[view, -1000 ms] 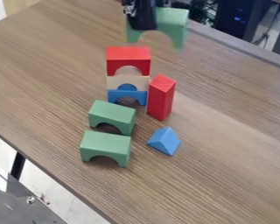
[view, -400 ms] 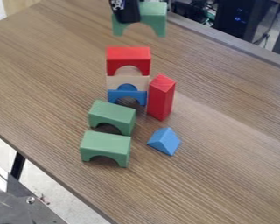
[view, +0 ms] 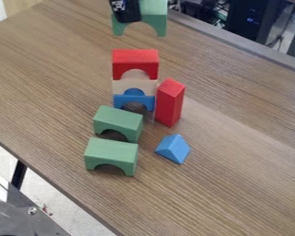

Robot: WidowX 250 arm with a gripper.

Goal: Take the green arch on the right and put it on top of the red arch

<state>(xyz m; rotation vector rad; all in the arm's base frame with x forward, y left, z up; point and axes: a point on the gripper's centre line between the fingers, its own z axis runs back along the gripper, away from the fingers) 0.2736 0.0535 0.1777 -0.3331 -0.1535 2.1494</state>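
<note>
Camera view: I had the fingers (view: pixel 126 13) closed on the green arch (view: pixel 152 13), aloft at 12 o'clock. The red arch (view: pixel 135 60) topped the cream arch (view: pixel 151 86), also toward 12, nearer centre.

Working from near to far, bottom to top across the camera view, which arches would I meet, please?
Nearest green arch → second green arch → blue arch → beige arch → red arch → raised green arch
</note>
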